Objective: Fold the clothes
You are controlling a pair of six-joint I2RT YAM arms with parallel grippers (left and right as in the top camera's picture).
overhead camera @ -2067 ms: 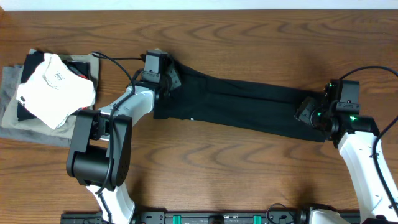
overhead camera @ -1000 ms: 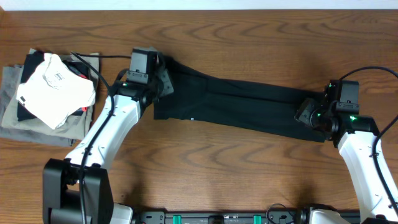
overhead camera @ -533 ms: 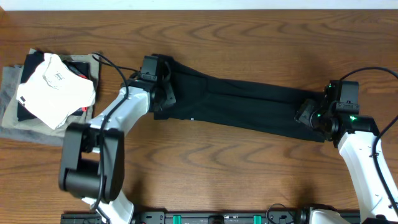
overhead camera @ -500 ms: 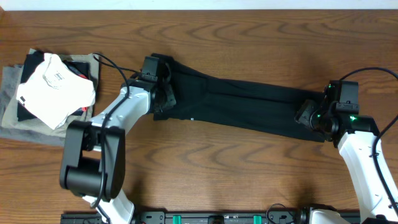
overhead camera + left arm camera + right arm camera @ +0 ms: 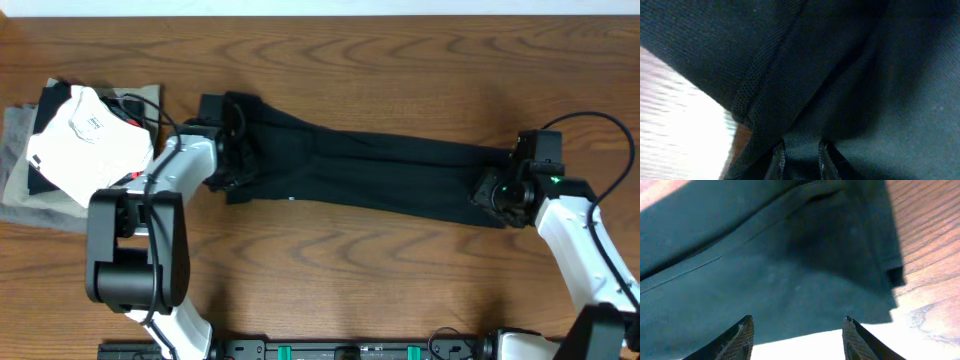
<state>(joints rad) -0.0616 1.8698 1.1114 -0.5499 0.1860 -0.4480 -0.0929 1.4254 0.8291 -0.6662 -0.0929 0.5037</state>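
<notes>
Left fingers (image 5: 776,159) sit close together with black mesh bunched between them, but the left gripper (image 5: 799,150) is part open over the black T-shirt (image 5: 380,170) at its left end, not yet pinching it. Right fingers (image 5: 742,337) are spread wide; the right gripper (image 5: 797,322) has parted jaws over the shirt's right edge, no pinch visible, cloth lying flat beyond the tips. The shirt lies on the table (image 5: 350,270) as a long narrow band running slightly downhill from left gripper to right gripper, with creases along its length. The stack with the white folded garment (image 5: 85,135) on the grey-olive folded garment (image 5: 20,190) is just beside the left arm. Risks, as a judgement: neither end is held yet, and a pull by the left arm alone would drag the whole band instead of folding it. A thin pinch may slip. The left elbow could knock the stack. The right jaws may close on the table edge of the cloth and miss layers.
</notes>
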